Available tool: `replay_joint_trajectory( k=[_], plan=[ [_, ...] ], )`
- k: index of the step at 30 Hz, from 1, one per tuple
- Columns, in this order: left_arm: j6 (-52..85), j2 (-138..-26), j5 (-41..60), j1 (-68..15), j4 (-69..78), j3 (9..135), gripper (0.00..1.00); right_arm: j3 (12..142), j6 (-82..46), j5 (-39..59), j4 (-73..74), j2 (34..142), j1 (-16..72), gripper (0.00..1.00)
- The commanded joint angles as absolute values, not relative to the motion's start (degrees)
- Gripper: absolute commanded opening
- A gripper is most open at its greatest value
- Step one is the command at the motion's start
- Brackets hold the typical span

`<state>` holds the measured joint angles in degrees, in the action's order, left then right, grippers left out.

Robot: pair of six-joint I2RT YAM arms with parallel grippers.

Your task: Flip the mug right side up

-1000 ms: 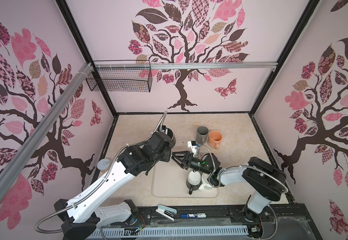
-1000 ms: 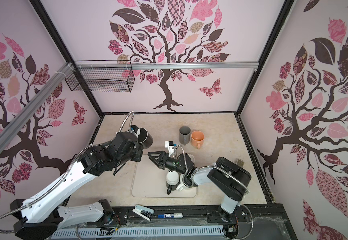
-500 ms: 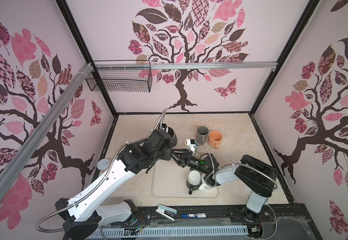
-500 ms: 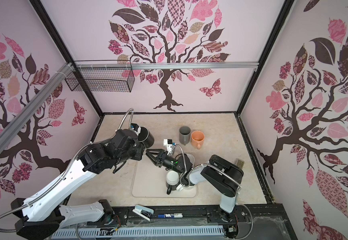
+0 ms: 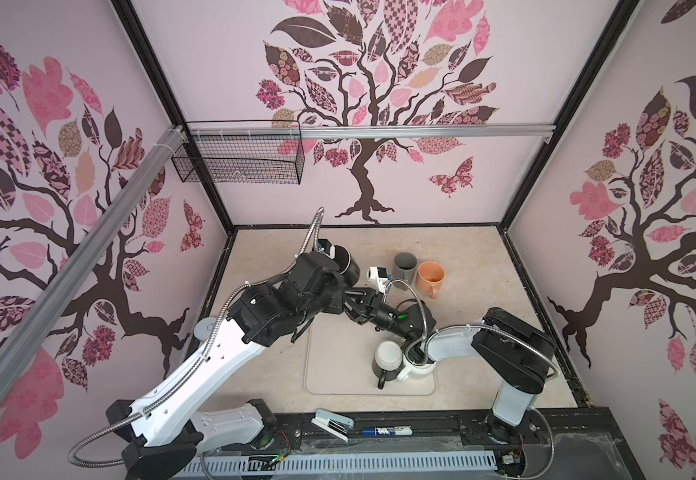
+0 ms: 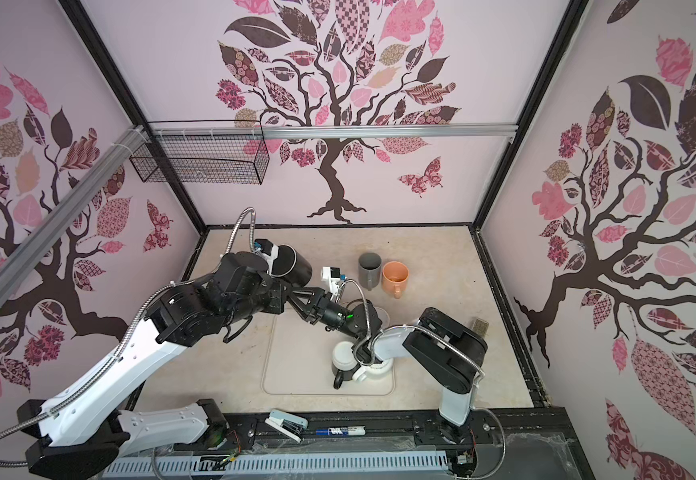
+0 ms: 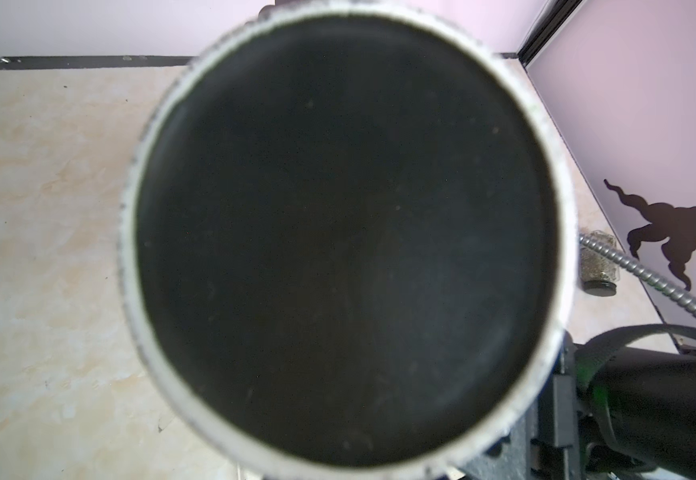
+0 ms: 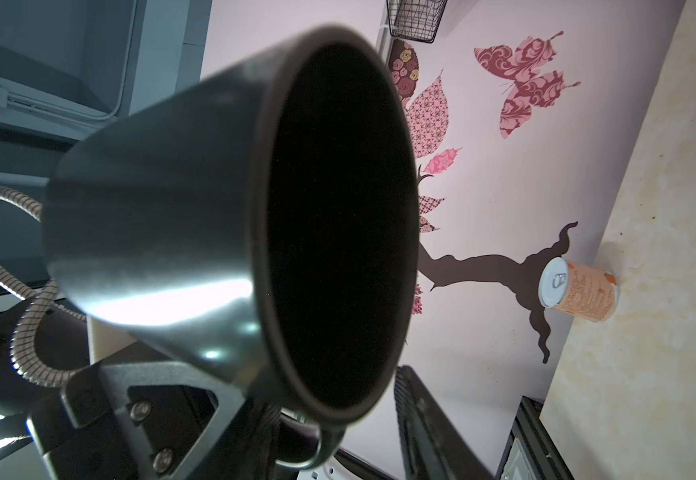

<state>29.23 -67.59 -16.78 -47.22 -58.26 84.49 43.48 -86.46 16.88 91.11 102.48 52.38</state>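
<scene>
Left claw [image 6: 280,296] of mine is pressed tight and carries the mug [image 6: 294,262] clear of the table [image 5: 483,332], over its back-left part, just behind the mat. The pinch itself hides behind the mug's body. My right claw [image 6: 304,305] meets it from the other side. Its 2 black fingers [image 8: 419,415] stand apart with the mug's handle and nearest rim between them, and I cannot tell whether they press on it.

The table is pale, marbled and matte. On it lies 1 smooth cream mat [image 5: 329,374], a rectangle with rounded corners. 1 black wire basket [image 5: 238,160] hangs at the back-left corner. 1 can [image 8: 579,289] with a silver pull-tab lid and an orange label stands by the wall.

I count 5 mugs. 1 is the mug I hold. 1 grey mug [image 5: 405,266] and 1 orange mug [image 5: 430,276] stand upright just beside each other near the back. 2 more sit side by side on the mat under my right forearm: 1 dark mug [image 5: 386,359] and 1 white mug [image 5: 419,368].

The held mug is glossy and near-black, tapering from a wide mouth to a narrower base. It lies on its side in the air, mouth toward my right wrist camera. Its base [image 7: 338,199] is a dark disc ringed by rough, unglazed white.
</scene>
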Motion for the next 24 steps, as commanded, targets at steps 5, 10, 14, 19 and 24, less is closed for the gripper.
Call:
replay_joint_trajectory(
  k=[5, 10, 14, 19, 24],
  plan=[
    [32.9, -63.9, -16.3, -46.7, -49.6, 87.0, 0.0, 48.0, -88.9, 19.1, 99.3, 100.9, 52.5, 0.48],
    [35.9, -59.9, -19.5, -46.4, -47.8, 85.3, 0.0, 48.8, -88.1, 20.4, 99.3, 99.8, 52.5, 0.5],
    [37.9, -55.9, -22.4, -45.6, -46.3, 83.5, 0.0, 48.5, -88.3, 20.7, 99.3, 99.4, 52.5, 0.53],
    [39.8, -53.7, -24.5, -44.8, -45.7, 81.8, 0.0, 49.2, -90.1, 20.8, 99.3, 100.5, 52.5, 0.54],
    [41.7, -51.4, -26.2, -44.7, -43.6, 79.6, 0.0, 51.3, -91.1, 22.0, 99.3, 101.6, 52.3, 0.54]
  ],
)
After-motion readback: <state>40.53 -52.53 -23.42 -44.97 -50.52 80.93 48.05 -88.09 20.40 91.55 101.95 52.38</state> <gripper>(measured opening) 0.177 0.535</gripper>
